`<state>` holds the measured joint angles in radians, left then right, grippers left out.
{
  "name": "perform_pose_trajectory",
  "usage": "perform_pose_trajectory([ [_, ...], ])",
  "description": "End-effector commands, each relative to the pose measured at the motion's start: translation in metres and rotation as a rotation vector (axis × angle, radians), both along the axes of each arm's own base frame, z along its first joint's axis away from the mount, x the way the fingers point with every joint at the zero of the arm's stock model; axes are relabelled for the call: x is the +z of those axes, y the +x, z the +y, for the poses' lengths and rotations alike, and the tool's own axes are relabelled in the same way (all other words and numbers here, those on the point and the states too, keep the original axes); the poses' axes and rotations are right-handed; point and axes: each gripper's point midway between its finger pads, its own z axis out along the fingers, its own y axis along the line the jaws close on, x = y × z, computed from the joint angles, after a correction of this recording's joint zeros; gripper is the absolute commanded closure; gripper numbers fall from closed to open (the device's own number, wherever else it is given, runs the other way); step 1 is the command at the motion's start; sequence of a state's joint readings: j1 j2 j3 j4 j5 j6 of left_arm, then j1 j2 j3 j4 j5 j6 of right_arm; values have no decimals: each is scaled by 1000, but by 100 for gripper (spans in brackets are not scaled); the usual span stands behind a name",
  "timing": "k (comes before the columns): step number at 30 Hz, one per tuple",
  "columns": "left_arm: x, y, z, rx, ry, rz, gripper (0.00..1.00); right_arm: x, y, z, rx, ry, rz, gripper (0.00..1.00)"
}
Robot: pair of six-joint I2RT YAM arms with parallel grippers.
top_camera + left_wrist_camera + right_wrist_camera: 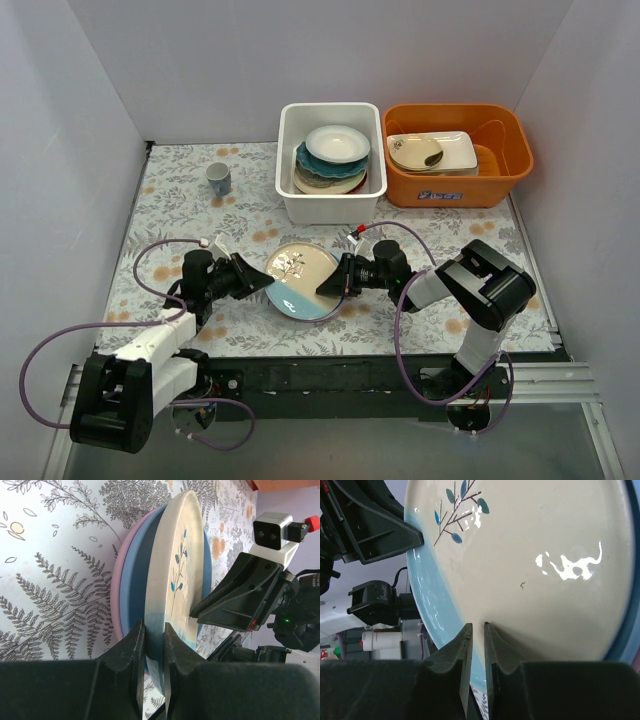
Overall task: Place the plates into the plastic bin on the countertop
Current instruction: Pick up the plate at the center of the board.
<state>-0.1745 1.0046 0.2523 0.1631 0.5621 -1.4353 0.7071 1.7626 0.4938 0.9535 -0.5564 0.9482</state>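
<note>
Black left claw point(152, 632) is pinched narrow on the left rim of the sprig plate point(300, 272). That plate lies face up mid-desk point(180, 215), stacked on a blue plate point(130, 590) and a pink plate point(118, 595). Being round, it has no long axis. Right claw point(327, 288) is pinched narrow on the opposite rim, so the grip line runs left–right. Bin point(330, 208), with plates inside, lies beyond the stack, apart from it. Judgement: both arms are equally near, and the carry goes away from the bases.

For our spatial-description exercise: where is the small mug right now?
In the top view, the mug stands on the far left of the countertop, just left of the white bin.
</note>
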Motion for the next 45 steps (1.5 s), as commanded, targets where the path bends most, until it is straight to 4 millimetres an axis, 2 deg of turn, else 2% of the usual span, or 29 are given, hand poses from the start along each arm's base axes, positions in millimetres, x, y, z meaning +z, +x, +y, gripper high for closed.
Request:
perform_pose_trajectory([
  [1, 18, -7, -15, -89, -58, -64, 100, 3, 3, 3, 6, 11, -23, 76],
  [11, 23, -4, -10, -46, -45, -86, 100, 12, 3, 2, 7, 31, -48, 75],
  [14, 23, -2, -7, -23, -36, -84, 100, 14, 2, 0, 3, 28, -58, 72],
  [17, 26, -1, -6, -13, -38, -96, 100, 18, 2, -2, -2, 30, -81, 65],
  [24, 27, 1, -5, -7, -29, -97, 100, 27, 5, -13, -43, -5, -154, 38],
  [27, 28, 2, -5, -2, -28, -98, 100, 35, 7, -21, -80, -14, -205, 32],
  [28, 27, 2, -5, -3, -27, -96, 100, 44, 12, -24, -118, -6, -237, 29],
  [33, 28, 3, -5, 1, -27, -97, 100, 43, 16, -50, -225, -78, -306, 14],
  [34, 28, 3, -5, 1, -27, -97, 100, 50, 22, -56, -273, -86, -337, 12],
  [36, 29, 3, -4, 3, -28, -96, 100, 44, 24, -66, -307, -143, -335, 8],
  [37, 29, 4, -4, 5, -29, -97, 100, 49, 28, -72, -340, -156, -365, 6],
  [39, 30, 5, -4, 11, -31, -99, 100, 45, 30, -79, -364, -187, -365, 4],
  [45, 42, 7, -5, 19, -48, -119, 100, 44, 30, -84, -374, -198, -365, 2],
])
